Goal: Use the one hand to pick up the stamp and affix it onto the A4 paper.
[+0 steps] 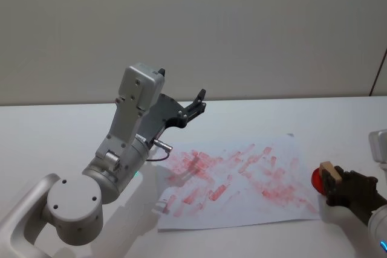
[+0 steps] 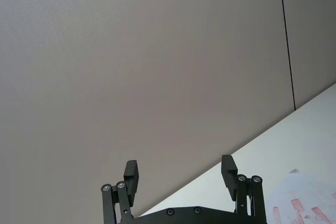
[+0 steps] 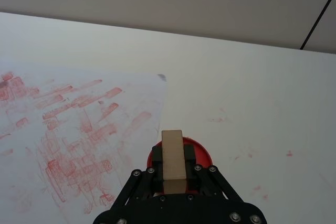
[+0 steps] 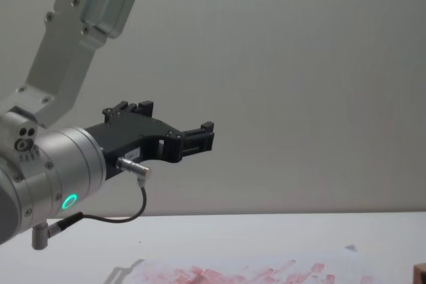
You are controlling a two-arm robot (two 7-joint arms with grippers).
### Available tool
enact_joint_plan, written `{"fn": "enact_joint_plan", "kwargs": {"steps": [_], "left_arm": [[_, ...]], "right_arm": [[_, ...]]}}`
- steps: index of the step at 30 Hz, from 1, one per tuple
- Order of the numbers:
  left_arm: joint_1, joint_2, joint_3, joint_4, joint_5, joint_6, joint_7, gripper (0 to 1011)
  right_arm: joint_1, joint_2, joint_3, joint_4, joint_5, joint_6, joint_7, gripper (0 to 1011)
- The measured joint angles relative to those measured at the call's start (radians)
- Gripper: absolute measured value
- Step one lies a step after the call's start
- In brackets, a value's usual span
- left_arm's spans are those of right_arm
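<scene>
Stamp [image 3: 172, 156] is clamped in the right gripper [image 1: 334, 184], right at the red ink pad [image 3: 203, 155] just off the right edge of the A4 paper [image 1: 242, 179]; can't tell if it's touching the pad. Left gripper [image 2: 179, 171] hangs in the air over the sheet's left side, fingers apart. Main worry imo: nothing pins the sheet, so a tilted press could smear or drag it.
</scene>
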Motion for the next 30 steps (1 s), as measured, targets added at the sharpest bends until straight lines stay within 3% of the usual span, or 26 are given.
{"fn": "enact_joint_plan", "kwargs": {"steps": [14, 22, 30], "left_arm": [[0.000, 0.000, 0.000, 0.000, 0.000, 0.000, 0.000, 1001], [0.000, 0.000, 0.000, 0.000, 0.000, 0.000, 0.000, 1001], [0.000, 0.000, 0.000, 0.000, 0.000, 0.000, 0.000, 1001]], "right_arm": [[0.035, -0.012, -0.012, -0.004, -0.054, -0.094, 0.087, 216], [0.073, -0.029, -0.027, 0.009, -0.072, -0.146, 0.184, 216], [0.103, -0.043, -0.041, 0.038, -0.068, -0.154, 0.282, 216]]}}
